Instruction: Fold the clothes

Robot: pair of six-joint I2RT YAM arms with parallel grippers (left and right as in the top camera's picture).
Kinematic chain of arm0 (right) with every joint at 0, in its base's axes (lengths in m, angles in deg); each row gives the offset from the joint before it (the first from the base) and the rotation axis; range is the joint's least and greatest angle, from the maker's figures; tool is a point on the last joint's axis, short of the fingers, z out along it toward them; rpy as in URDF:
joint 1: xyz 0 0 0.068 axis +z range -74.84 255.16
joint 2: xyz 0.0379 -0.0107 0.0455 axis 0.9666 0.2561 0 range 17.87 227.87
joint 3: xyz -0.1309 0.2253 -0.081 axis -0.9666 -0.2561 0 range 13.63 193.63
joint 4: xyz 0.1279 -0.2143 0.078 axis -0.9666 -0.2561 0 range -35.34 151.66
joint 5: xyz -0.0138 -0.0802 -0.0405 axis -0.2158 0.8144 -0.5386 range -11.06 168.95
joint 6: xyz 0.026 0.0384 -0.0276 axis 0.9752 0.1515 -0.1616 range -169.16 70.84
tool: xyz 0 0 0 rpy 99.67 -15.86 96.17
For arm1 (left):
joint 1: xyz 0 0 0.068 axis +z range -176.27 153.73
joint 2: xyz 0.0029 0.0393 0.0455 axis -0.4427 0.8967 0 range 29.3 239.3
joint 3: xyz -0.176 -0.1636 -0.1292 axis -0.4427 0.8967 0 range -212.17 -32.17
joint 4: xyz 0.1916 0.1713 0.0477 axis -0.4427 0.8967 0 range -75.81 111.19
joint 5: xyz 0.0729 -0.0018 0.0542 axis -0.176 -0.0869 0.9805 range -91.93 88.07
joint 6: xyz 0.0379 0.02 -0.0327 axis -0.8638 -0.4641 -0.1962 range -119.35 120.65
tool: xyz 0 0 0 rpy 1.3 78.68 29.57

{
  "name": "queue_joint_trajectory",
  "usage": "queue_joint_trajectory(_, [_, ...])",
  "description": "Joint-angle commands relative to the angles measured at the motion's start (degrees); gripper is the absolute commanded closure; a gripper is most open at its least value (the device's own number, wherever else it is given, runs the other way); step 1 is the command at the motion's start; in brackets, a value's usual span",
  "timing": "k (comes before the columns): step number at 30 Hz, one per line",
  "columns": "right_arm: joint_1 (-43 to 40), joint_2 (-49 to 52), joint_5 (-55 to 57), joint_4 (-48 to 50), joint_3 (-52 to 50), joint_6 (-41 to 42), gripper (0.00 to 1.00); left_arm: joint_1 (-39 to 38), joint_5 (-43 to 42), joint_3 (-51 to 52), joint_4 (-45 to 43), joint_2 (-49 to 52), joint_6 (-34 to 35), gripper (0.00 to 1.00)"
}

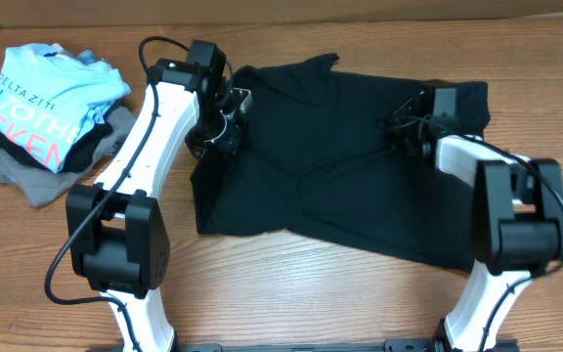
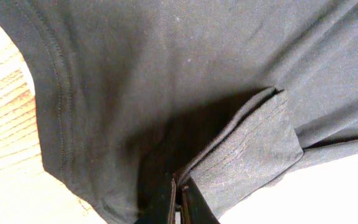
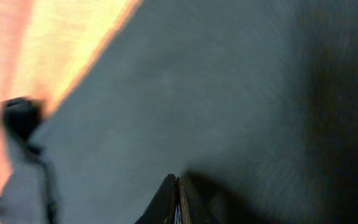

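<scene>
– Black shirt (image 1: 340, 196), from overhead: where did it lie?
– It was spread over the middle of the table (image 1: 301, 308), with its long axis running left to right. A pile of other clothes (image 1: 42, 108) sat well apart at the far left.
– And the arms?
– The left gripper (image 1: 228, 122) was at the shirt's far-left edge and the right gripper (image 1: 407, 132) was over its far-right part. Each arm was nearer its own end, and most of the cloth lay on their near side. A fold would probably have carried the far edge toward the near one.
– What did the left wrist view show?
– The left gripper (image 2: 178, 200) had its fingers pressed together on a raised pleat of the black shirt (image 2: 166, 74). A hemmed edge ran along the left, with bare table (image 2: 2, 124) beyond it.
– The right wrist view?
– It was blurred. The right gripper (image 3: 178, 196) had its fingers together, low against the black shirt (image 3: 241, 93). Whether any cloth was caught between them could not be told. The table (image 3: 61, 37) showed at the upper left.
</scene>
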Motion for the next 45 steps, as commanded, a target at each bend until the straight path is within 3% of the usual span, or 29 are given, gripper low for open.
queue_joint_trajectory(1, [0.9, 3.4, 2.2, 2.4, 0.6, 4.4, 0.96, -0.1, -0.7, -1.3, 0.0, -0.5, -0.9, 0.96])
queue_joint_trajectory(6, [4.1, 7.6, 0.3, 7.0, 0.9, 10.1, 0.96, -0.1, -0.7, -1.3, -0.1, -0.5, -0.9, 0.96])
queue_joint_trajectory(11, [8.5, 9.2, 0.1, 7.1, 2.3, 9.4, 0.96, -0.1, -0.7, -1.3, 0.2, -0.5, -0.9, 0.96])
queue_joint_trajectory(17, [10.6, 8.3, -3.3, 6.7, 7.3, -1.2, 0.96, -0.1, -0.7, -1.3, 0.2, -0.5, -0.9, 0.96])
queue_joint_trajectory(21, [9.2, 4.6, -5.2, 1.1, 11.6, -7.2, 0.96, -0.1, -0.7, -1.3, 0.1, -0.5, -0.9, 0.96])
queue_joint_trajectory(28, [5.4, -9.8, -5.5, -14.8, 15.2, -18.6, 0.82, -0.1, -0.7, -1.3, 0.2, -0.5, -0.9, 0.96])
queue_joint_trajectory(38, [-10.6, -31.5, -5.5, -46.9, 15.2, -18.9, 0.78, -0.1, -0.7, -1.3, 0.2, -0.5, -0.9, 0.96])
queue_joint_trajectory(39, [-12.6, -32.9, -5.6, -50.1, 15.2, -19.5, 0.75, -0.1, -0.7, -1.3, 0.2, -0.6, -0.9, 0.96])
queue_joint_trajectory(43, [-20.2, -36.9, -5.5, -66.1, 15.1, -22.6, 0.47, -0.1, -0.7, -1.8, 0.3, -0.6, -0.9, 0.96])
queue_joint_trajectory(45, [-22.5, -37.0, -5.3, -72.5, 14.9, -24.5, 0.42, -0.1, -0.7, -2.3, 0.5, -0.6, -0.9, 0.96])
